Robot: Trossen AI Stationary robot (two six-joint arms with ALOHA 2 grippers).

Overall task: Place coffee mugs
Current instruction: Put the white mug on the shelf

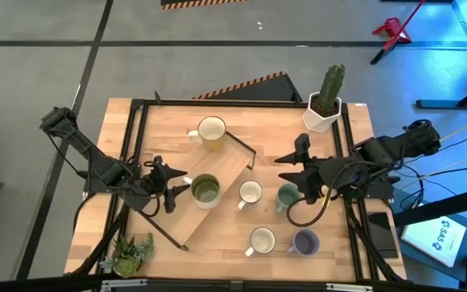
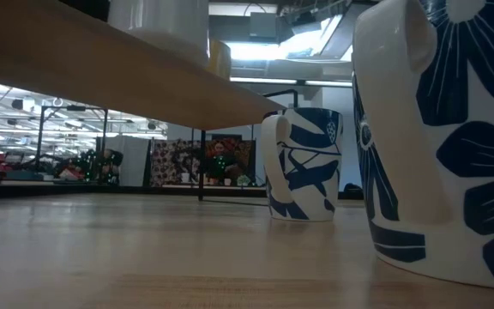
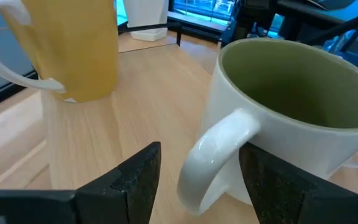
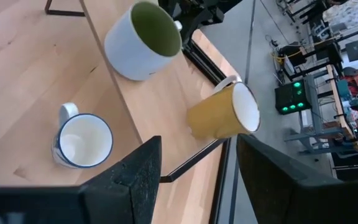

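Two mugs (image 1: 205,191) (image 1: 212,132) on raised board (image 1: 235,166); four mugs (image 1: 250,193) right of it, apparently on table (image 1: 331,146).

Left gripper (image 1: 171,188) open, olive-lined mug (image 1: 205,190) just ahead of its fingertips. Right gripper (image 1: 293,169) open beside teal mug (image 1: 288,195).

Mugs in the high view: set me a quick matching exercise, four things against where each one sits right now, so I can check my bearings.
Things:
1. olive-lined mug
2. teal mug
3. lavender mug
4. cactus pot

Places:
A. table's far right corner
B. next to a white mug in the nearest row
C. on the wooden board, handle between the open fingers of the left gripper
D. beside the open right gripper

Pairs: 1-C, 2-D, 3-B, 4-A
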